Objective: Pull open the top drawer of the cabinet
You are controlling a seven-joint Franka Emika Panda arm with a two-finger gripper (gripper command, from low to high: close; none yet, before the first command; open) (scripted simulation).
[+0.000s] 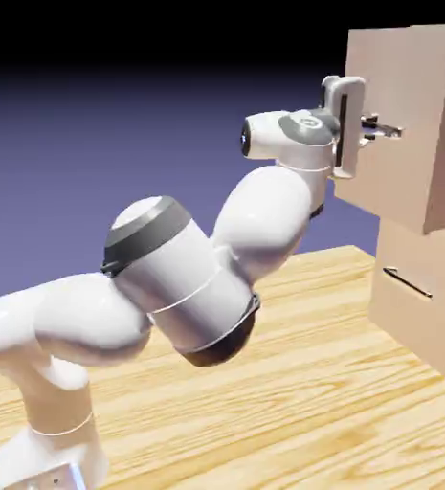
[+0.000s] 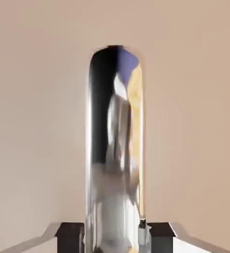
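The cabinet [image 1: 427,287] stands at the right-hand edge of the wooden table [image 1: 293,383] in the exterior view, and the top drawer [image 1: 408,124] already projects forward of the lower drawer [image 1: 419,297], its front panel overhanging the one below. The gripper [image 1: 379,129] is level with the top drawer's handle [image 2: 114,148] and pressed up to the front panel, with the arm [image 1: 264,215] reaching across from the lower left. In the hand view the handle appears as a polished bar running up the middle of the frame, and the two fingertips [image 2: 69,236] sit at the bottom edge on either side of it, touching or very nearly touching the metal; the fingers are therefore judged to be clenched on the handle, gripping it. The step in hand is the pull itself, and by the drawer's overhang it is partly done. How much travel remains cannot be told, since the drawer's far end is outside both views. The next move calls for a straight retraction of the hand away from the cabinet, along the drawer's sliding direction and level with the table, with the grip held firm. Any sideways or vertical drift risks the bar slipping from between the fingers or the drawer binding on its runners
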